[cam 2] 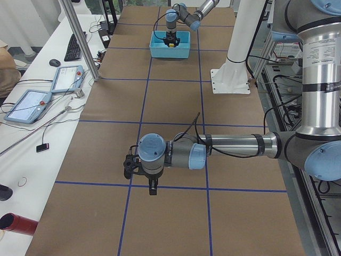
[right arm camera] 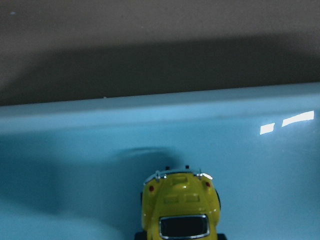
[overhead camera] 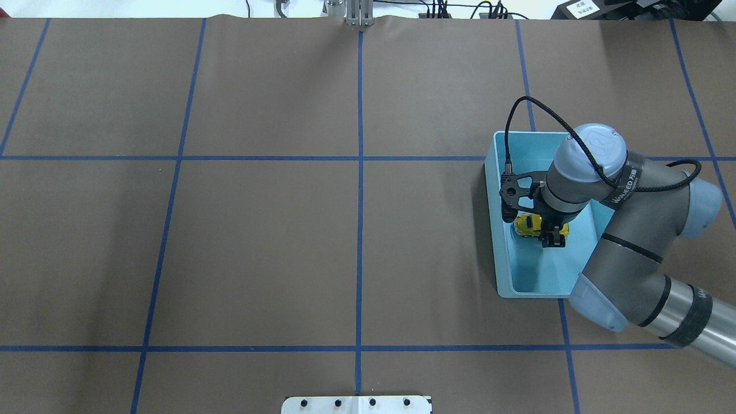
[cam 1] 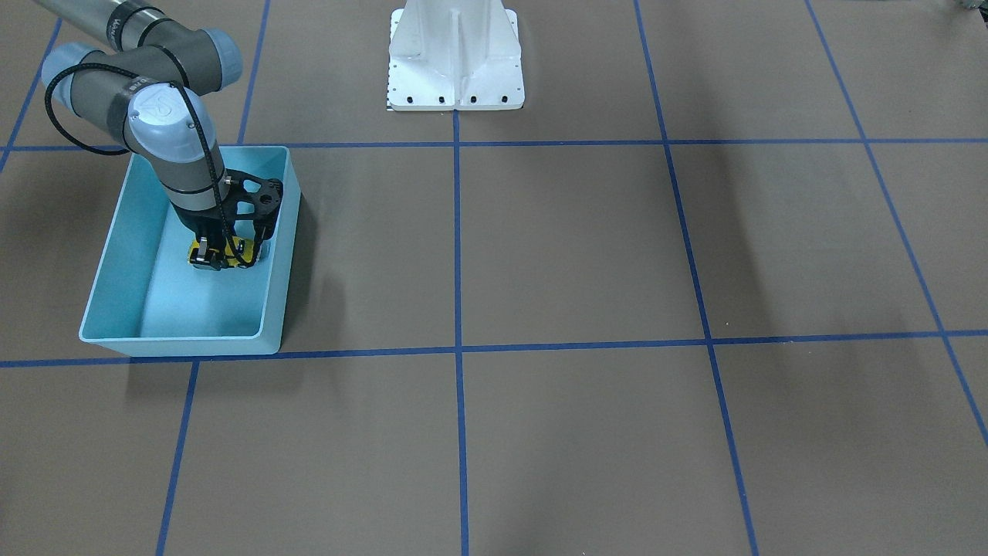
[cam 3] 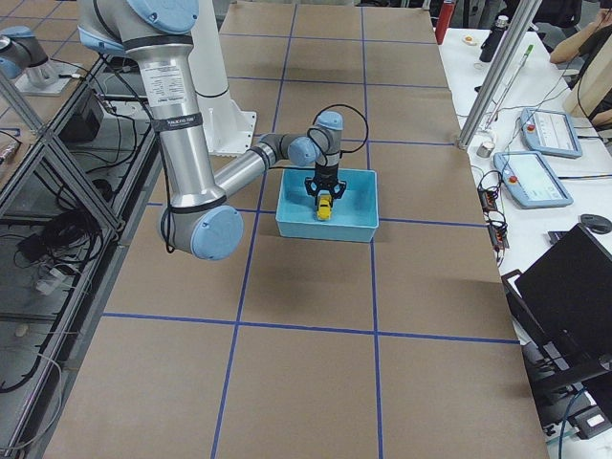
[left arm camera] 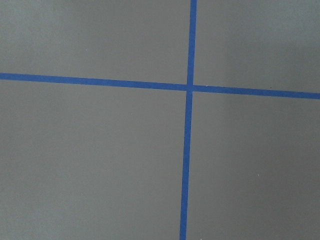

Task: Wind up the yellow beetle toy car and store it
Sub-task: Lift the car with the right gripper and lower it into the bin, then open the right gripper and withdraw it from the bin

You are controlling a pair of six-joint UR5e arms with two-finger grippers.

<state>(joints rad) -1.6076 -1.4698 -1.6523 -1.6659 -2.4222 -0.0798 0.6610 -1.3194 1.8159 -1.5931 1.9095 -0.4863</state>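
The yellow beetle toy car is low inside the light-blue bin, just above or on its floor. My right gripper reaches straight down into the bin and is opening at the car's sides. In the right wrist view the car's rounded end points at the bin wall. My left gripper hangs over bare table, far from the bin, and shows only in the exterior left view. I cannot tell whether it is open or shut. Its wrist camera sees only brown table.
The white robot base stands at the table's middle edge. Blue tape lines cross the brown table. A side desk holds control tablets and a keyboard.
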